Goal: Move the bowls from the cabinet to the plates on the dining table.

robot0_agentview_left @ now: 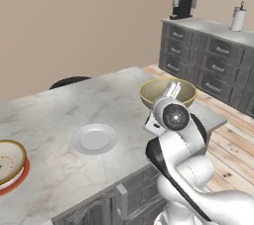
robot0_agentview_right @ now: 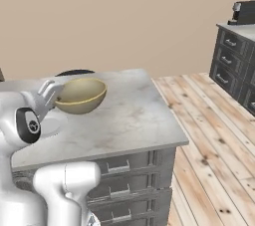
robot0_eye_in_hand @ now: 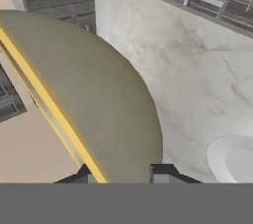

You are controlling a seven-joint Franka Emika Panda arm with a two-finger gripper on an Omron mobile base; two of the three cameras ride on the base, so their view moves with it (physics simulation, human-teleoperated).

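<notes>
Dining table [robot0_agentview_left: 59, 105]: marble top, landmark.
Held bowl [robot0_agentview_left: 166, 92]: above the table's far corner, pinched by its rim in the gripper [robot0_eye_in_hand: 121, 171], jaws narrow; carried toward an open plate.
Other bowl [robot0_agentview_left: 10, 162]: already on the red-rimmed plate [robot0_agentview_left: 20, 178], near edge.
Plain plate [robot0_agentview_left: 94, 138]: mid-table, bare, likely destination.

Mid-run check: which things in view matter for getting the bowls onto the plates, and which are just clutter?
Job items:
- held bowl, its rim clamped in the claw
- plain white plate, bare
- second bowl, already on the red-rimmed plate
- dining table

Lying about:
- coffee machine
- paper towel roll
- drawer units
- black chair
</notes>
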